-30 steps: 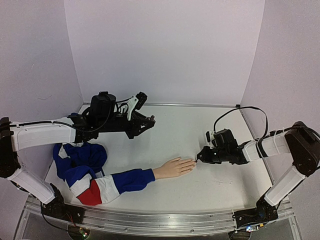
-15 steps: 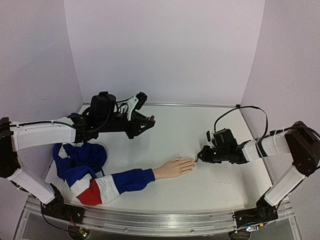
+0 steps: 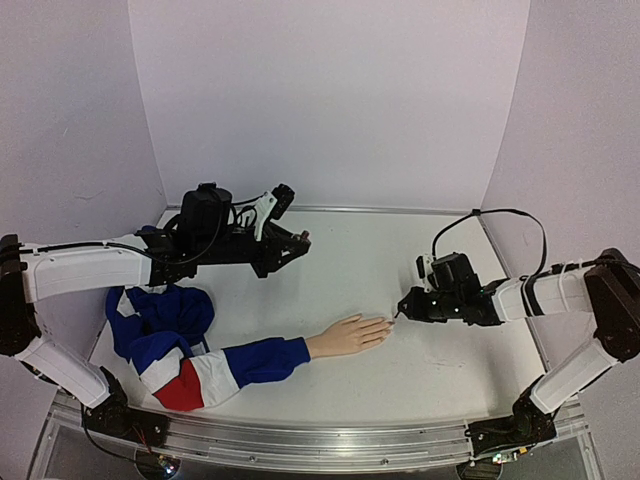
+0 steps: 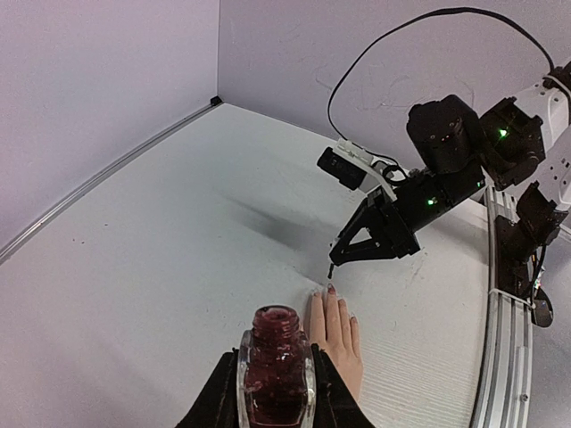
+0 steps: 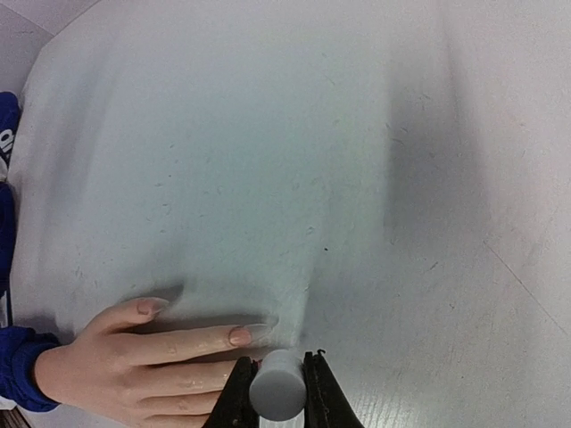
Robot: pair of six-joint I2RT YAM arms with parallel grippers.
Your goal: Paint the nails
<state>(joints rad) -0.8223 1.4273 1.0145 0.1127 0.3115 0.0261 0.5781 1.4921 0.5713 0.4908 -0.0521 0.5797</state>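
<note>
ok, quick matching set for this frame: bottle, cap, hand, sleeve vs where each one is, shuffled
1 bottle
2 cap
3 hand
4 sleeve

A palm down, mid-table
B in right gripper
C bunched at the table's left side
D in left gripper

Pairs: 1-D, 2-B, 3-A, 4-C
</note>
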